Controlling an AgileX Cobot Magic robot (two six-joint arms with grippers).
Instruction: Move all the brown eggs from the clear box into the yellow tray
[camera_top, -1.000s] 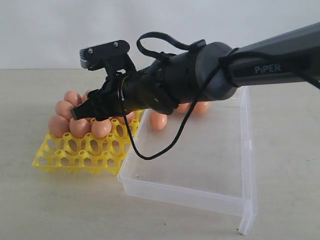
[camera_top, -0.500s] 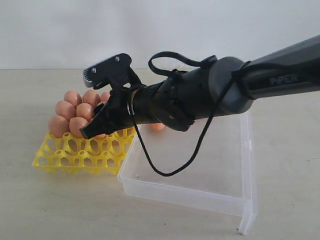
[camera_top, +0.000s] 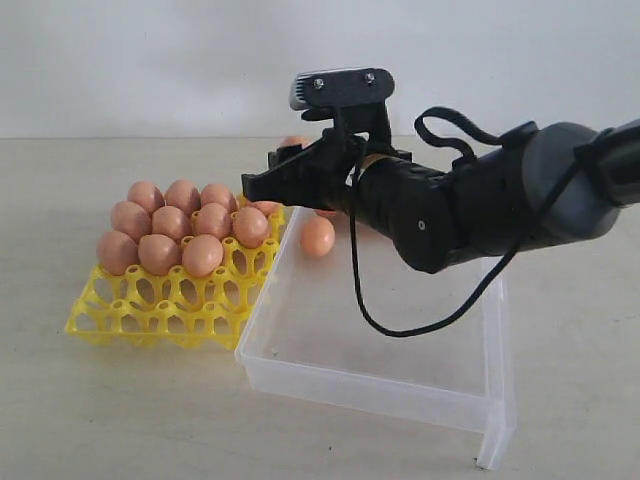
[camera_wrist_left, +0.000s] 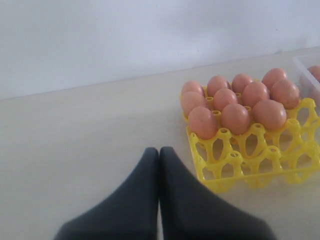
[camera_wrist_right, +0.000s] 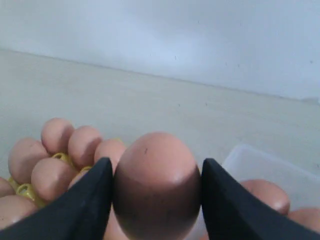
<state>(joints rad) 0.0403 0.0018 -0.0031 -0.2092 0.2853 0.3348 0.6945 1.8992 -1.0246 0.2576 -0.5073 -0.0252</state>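
- Pale table (camera_top: 120, 420), white wall (camera_top: 100, 60).
- Right hand (camera_top: 270, 172) pinches one brown egg (camera_wrist_right: 156, 185) (aloft); yellow tray (camera_top: 150, 310) and clear box (camera_top: 400, 390) below it.
- Left hand (camera_wrist_left: 159, 160) pressed together, tray just ahead.

The right arm (camera_top: 520, 195) extends from the right side, its dark wrist (camera_top: 420, 215) roughly level and pointing left. A wrist camera (camera_top: 340, 88) sits on top and a black cable (camera_top: 372, 310) hangs in a loop beneath. On the right gripper (camera_wrist_right: 156, 165), the two black fingers (camera_wrist_right: 92, 200) stand apart, pressed against opposite sides of a brown egg (camera_wrist_right: 156, 195). On the left gripper (camera_wrist_left: 159, 152), the dark fingers meet tip to tip with nothing between them.
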